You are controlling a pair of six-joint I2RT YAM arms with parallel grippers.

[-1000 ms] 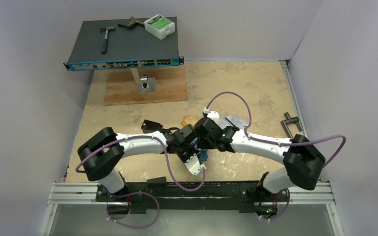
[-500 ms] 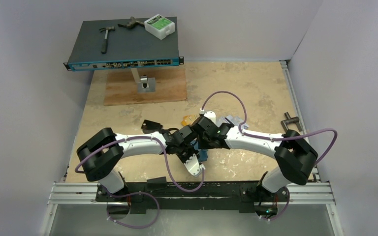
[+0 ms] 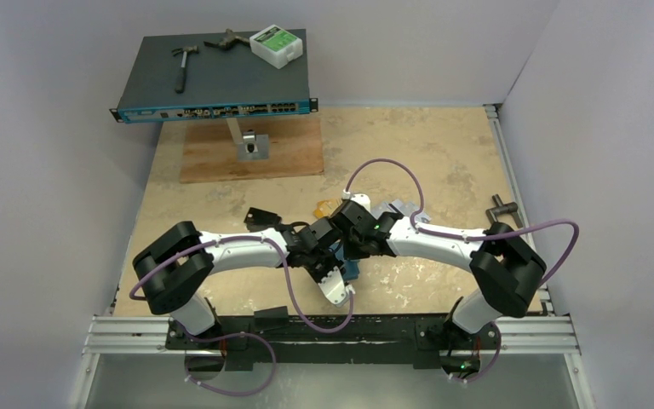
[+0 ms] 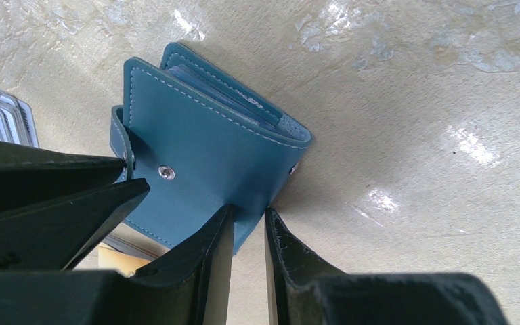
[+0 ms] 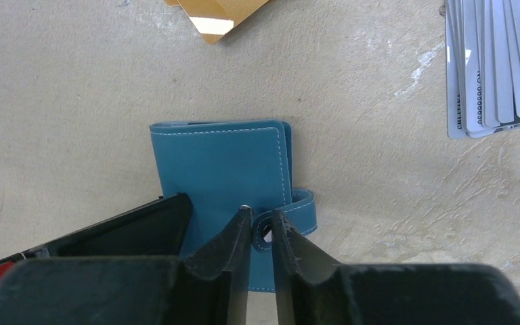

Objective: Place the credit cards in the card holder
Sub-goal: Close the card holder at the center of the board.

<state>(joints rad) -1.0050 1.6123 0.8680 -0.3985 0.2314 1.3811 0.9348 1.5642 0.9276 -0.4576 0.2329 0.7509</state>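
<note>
**Both tools are on the teal card holder [image 4: 203, 142], which lies folded on the counter [image 3: 443, 153] just ahead of the arm bases.**

Nearest you, the left tool [image 4: 247, 218] is narrowed to a slim gap with the card holder's cover edge pinched between its fingers. The right tool [image 5: 260, 220] is drawn in just as tight and nips the loose snap strap at the holder's side; the white stud on the cover is uncovered. Just beyond the holder, a fanned stack of silver-grey credit cards [image 5: 494, 61] lies flat on the counter, and an orange-gold card [image 5: 217, 13] sits apart from it, neither touching the holder. Farther left you see a black folded object [image 3: 260, 216]. Past that comes a wooden board [image 3: 213, 158], and at the back a network switch [image 3: 213, 81] carrying a hammer [image 3: 186, 66].
</note>
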